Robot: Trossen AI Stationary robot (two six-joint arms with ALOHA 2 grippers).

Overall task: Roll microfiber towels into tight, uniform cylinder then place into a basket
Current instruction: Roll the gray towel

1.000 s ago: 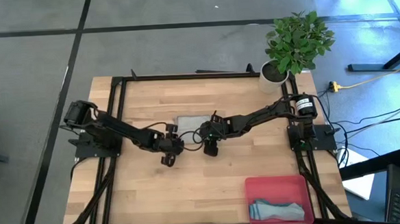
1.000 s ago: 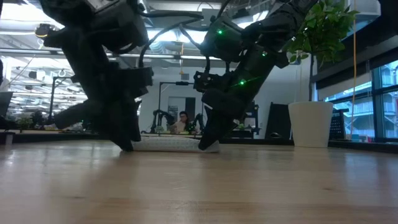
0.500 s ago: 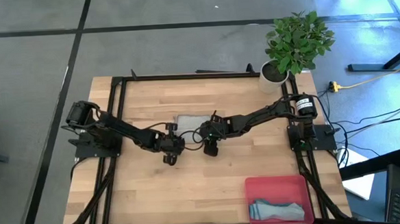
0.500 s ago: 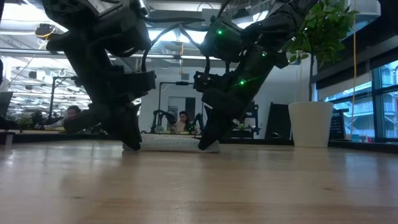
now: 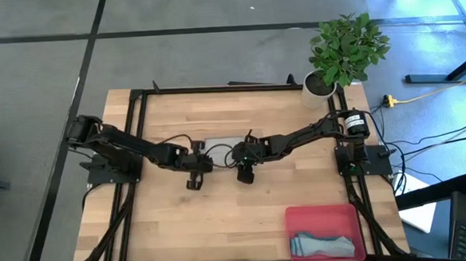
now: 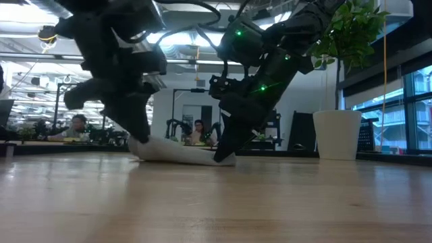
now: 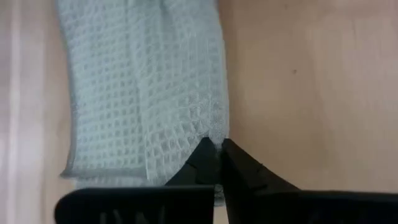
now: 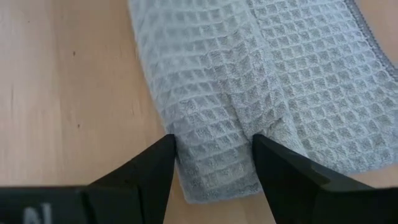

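Now left claw (image 7: 217, 147) pinching corner of limp, thin pale grey-green waffle-weave towel (image 7: 140, 87); right claw (image 8: 213, 149) half-spread, straddling opposite folded end; best gripping edges.

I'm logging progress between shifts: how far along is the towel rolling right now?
Done: one teal-blue towel lies bunched in the pink basket. In hand: the pale grey-green towel at mid-table; the left gripper is shut on its edge and lifts that end in the low view, while the right gripper straddles a fold at the other end. Left: rolling it tight and placing it in the basket.
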